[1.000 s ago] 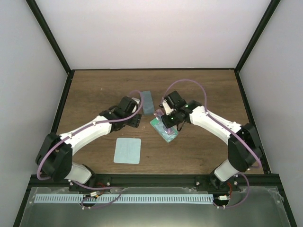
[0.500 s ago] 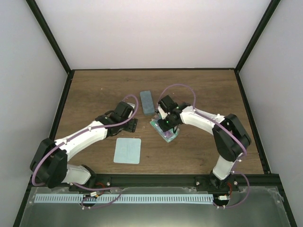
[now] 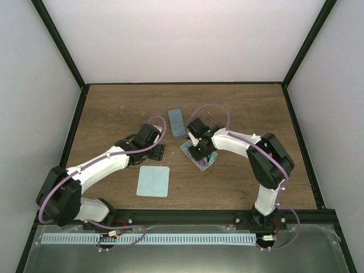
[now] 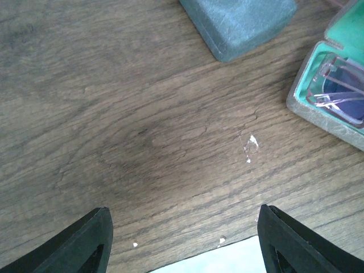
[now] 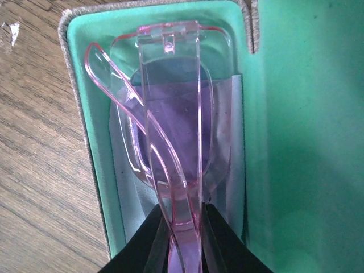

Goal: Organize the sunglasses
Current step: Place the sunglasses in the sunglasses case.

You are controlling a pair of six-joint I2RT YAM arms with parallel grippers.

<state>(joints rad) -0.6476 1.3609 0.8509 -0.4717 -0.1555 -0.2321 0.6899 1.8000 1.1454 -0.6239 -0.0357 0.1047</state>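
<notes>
The translucent pink sunglasses (image 5: 170, 114) lie folded in the open green-lined case (image 5: 273, 114), on top of a pale cloth (image 5: 230, 170) inside it. My right gripper (image 5: 185, 242) is shut on the sunglasses at their near end, its black fingers pressing both sides of the frame. From above, the right gripper (image 3: 200, 147) hangs right over that case (image 3: 200, 161). My left gripper (image 4: 185, 250) is open over bare wood with nothing between its fingers, just left of the open case (image 4: 318, 116). In the top view the left gripper (image 3: 160, 151) sits beside the case.
A closed blue-grey case (image 3: 177, 122) lies behind the grippers, seen again as the closed case (image 4: 239, 23) in the left wrist view. A pale teal square cloth (image 3: 154, 181) lies flat near the front, its edge (image 4: 222, 263) just under the left fingers.
The right arm has folded inward, its elbow swinging left, while its gripper stays over the open case with the sunglasses. The left gripper has drawn back slightly towards the left.
</notes>
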